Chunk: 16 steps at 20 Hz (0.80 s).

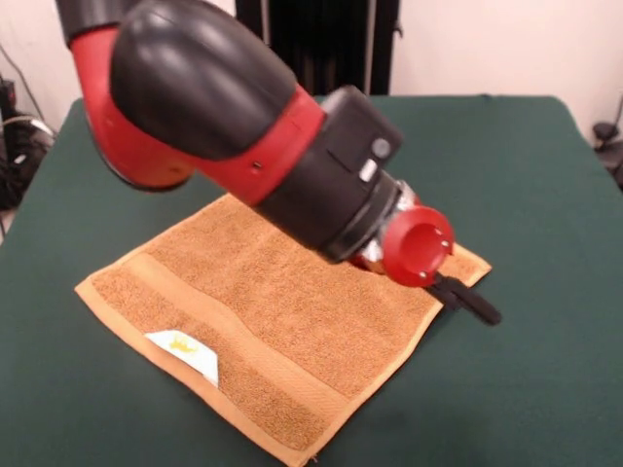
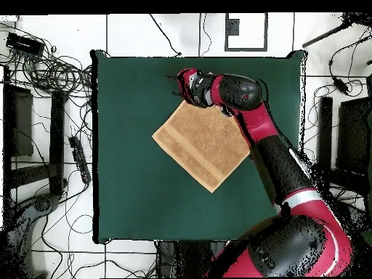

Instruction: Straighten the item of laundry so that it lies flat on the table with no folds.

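Observation:
The orange-tan towel [image 1: 282, 311] lies spread on the dark green table [image 1: 545, 195], turned like a diamond. A flat woven band runs near its front edge, and a white tag [image 1: 185, 352] is by that edge. My arm reaches across the towel and hides its far part. My gripper [image 1: 467, 300] is at the towel's right corner, well above the table there. In the overhead view the towel [image 2: 203, 145] looks flat on the table [image 2: 131, 182], with my gripper [image 2: 179, 83] at its top corner. Its opening does not show.
My red and black arm [image 1: 214, 107] hangs over the table's middle. Cables and equipment [image 2: 51, 73] lie on the floor around the table. A dark stand [image 1: 321, 39] is behind the table's far edge.

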{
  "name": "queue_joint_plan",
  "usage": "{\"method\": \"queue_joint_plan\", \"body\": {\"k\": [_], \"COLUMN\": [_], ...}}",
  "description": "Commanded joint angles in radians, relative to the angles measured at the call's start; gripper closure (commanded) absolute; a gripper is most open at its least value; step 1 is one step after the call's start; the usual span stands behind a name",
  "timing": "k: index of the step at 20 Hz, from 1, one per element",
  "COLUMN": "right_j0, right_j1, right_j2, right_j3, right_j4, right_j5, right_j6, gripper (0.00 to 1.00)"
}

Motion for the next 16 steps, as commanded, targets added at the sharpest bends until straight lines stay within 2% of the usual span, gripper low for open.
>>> {"method": "queue_joint_plan", "body": {"k": [1, 4, 6, 10, 16], "right_j0": [0.071, 0.098, 0.097, 0.072, 0.026], "right_j1": [0.102, 0.128, 0.124, 0.062, -0.127], "right_j2": [-0.088, -0.145, -0.153, -0.135, -0.094], "right_j3": [0.023, -0.046, -0.051, 0.016, 0.178], "right_j4": [-0.079, -0.140, -0.152, -0.153, -0.114], "right_j5": [0.100, 0.184, 0.201, 0.208, 0.260], "right_j6": [-0.001, -0.027, -0.022, 0.011, 0.088], "gripper": [0.00, 0.00, 0.00, 0.00, 0.00]}}
